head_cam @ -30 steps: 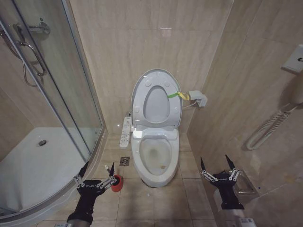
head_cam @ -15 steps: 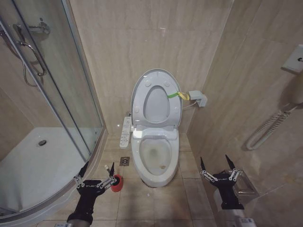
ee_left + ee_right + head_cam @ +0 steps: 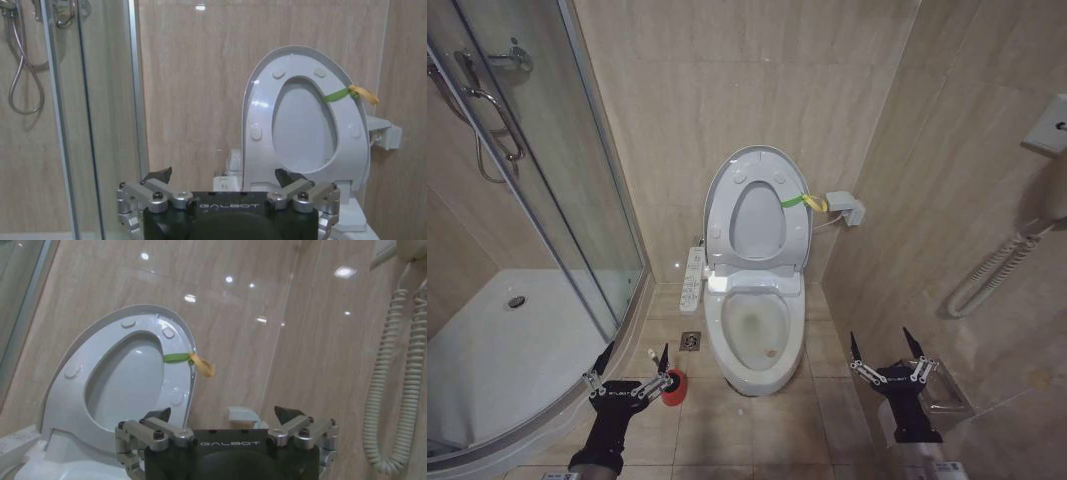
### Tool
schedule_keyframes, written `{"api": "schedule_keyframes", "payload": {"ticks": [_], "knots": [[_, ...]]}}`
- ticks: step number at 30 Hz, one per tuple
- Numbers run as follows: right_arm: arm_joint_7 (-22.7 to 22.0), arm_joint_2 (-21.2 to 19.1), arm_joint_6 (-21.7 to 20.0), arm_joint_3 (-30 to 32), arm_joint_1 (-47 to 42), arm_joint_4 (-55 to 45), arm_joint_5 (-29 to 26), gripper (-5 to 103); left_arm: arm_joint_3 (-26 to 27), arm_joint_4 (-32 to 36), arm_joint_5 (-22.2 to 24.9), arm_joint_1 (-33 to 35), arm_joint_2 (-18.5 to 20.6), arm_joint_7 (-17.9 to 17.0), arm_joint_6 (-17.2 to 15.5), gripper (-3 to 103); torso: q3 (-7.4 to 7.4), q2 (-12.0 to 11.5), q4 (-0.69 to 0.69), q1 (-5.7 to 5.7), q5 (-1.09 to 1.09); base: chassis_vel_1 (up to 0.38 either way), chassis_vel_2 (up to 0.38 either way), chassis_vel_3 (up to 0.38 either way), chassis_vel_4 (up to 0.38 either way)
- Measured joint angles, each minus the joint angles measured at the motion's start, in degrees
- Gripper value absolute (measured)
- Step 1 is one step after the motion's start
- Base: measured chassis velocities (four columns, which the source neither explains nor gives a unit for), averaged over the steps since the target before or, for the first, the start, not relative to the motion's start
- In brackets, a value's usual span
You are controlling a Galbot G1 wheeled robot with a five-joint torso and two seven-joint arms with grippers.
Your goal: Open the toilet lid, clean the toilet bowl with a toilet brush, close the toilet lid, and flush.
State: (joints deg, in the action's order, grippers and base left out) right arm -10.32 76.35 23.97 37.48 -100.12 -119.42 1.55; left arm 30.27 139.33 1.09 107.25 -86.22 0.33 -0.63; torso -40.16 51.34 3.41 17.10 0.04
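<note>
The left hand (image 3: 635, 362), fingers spread and empty, hovers just beside the toilet brush (image 3: 672, 388); the right hand (image 3: 886, 347) likewise gapes empty.

1 lid (image 3: 757, 215), 1 bowl (image 3: 755, 330), 1 brush (image 3: 672, 385), 2 tools: L (image 3: 634, 360), R (image 3: 884, 349)

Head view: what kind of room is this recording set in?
A small tiled bathroom, probably in a hotel or flat. The toilet bowl stands with the toilet lid raised, beside a glass shower enclosure, and a corded wall handset hangs opposite.
</note>
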Motion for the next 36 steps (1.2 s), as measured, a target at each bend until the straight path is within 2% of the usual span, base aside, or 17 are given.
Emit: {"api": "schedule_keyframes", "payload": {"ticks": [11,13,14,15,17,18,21,22,25,26,27,29,34,36], "knots": [[0.00,0.00,0.00,0.00,0.00,0.00,0.00,100,0.27,-0.62,0.81,-0.94,0.52,-0.02,-0.41,100,0.00,0.00,-0.02,0.00,0.01,0.000,0.000,0.000,0.000],[0.00,0.00,0.00,0.00,0.00,0.00,0.00,100,1.49,-3.69,4.02,-4.74,2.72,-0.22,-2.41,100,0.00,0.00,0.00,0.00,-0.01,0.000,0.000,0.000,0.000],[0.00,0.00,0.00,0.00,0.00,0.00,0.00,100,1.49,-3.69,4.02,-4.74,2.72,-0.22,-2.41,100,0.00,0.00,0.00,0.00,-0.01,0.000,0.000,0.000,0.000],[0.01,0.00,0.00,0.00,0.00,-0.01,0.00,100,1.98,-4.92,5.30,-6.26,3.61,-0.32,-3.18,91,0.00,0.00,0.00,0.00,-0.02,0.000,0.000,0.000,0.000],[0.00,0.00,0.00,0.00,0.00,0.00,0.00,100,3.55,-9.00,9.67,-11.33,6.53,-0.66,-5.87,91,0.00,0.00,0.00,0.00,-0.01,0.000,0.000,0.000,0.000],[0.00,0.00,0.00,0.00,0.00,0.00,0.00,100,3.55,-9.00,9.67,-11.33,6.53,-0.66,-5.87,91,0.00,0.00,0.00,0.00,-0.01,0.000,0.000,0.000,0.000],[0.00,0.00,0.00,0.00,0.00,0.00,0.00,100,5.34,-13.46,14.42,-16.87,9.73,-1.05,-8.82,91,0.00,0.00,0.00,0.00,-0.01,0.000,0.000,0.000,0.000],[0.01,0.00,0.00,0.00,0.00,0.00,0.00,100,6.38,-15.96,17.12,-20.05,11.54,-1.24,-10.47,97,-0.01,0.00,0.00,0.00,-0.02,0.000,0.000,0.000,0.000],[0.00,0.00,0.00,0.00,0.00,0.00,0.00,100,7.40,-18.58,19.68,-23.43,13.46,-1.42,-11.99,97,0.00,0.00,0.01,0.00,-0.01,0.000,0.000,0.000,0.000],[0.01,0.00,0.00,0.00,0.00,0.00,0.00,100,7.36,-19.10,19.79,-24.46,13.88,-1.25,-11.84,97,-0.01,-0.01,-0.01,0.00,-0.01,0.000,0.000,0.000,0.000],[0.00,-0.01,0.00,0.00,0.01,0.00,0.00,100,6.72,-19.59,19.73,-25.86,14.30,-0.73,-11.07,97,0.00,-0.01,0.03,0.01,-0.01,0.000,0.000,0.000,0.000],[0.00,0.00,0.00,0.00,0.00,0.00,0.00,100,6.39,-19.89,19.59,-26.32,14.34,-0.41,-10.39,100,-0.01,-0.01,0.02,0.01,-0.01,0.000,0.000,0.000,0.000],[0.00,0.00,0.00,0.00,0.00,0.00,0.00,100,5.74,-19.80,19.12,-26.41,14.17,0.69,-7.60,100,-0.01,-0.01,0.00,0.01,0.00,0.000,0.000,0.000,0.000],[0.00,0.00,0.00,0.00,0.00,0.00,0.00,100,5.49,-19.96,18.84,-26.41,14.12,1.03,-5.68,100,0.00,0.00,0.00,-0.01,0.01,0.000,0.000,0.000,0.000]]}}
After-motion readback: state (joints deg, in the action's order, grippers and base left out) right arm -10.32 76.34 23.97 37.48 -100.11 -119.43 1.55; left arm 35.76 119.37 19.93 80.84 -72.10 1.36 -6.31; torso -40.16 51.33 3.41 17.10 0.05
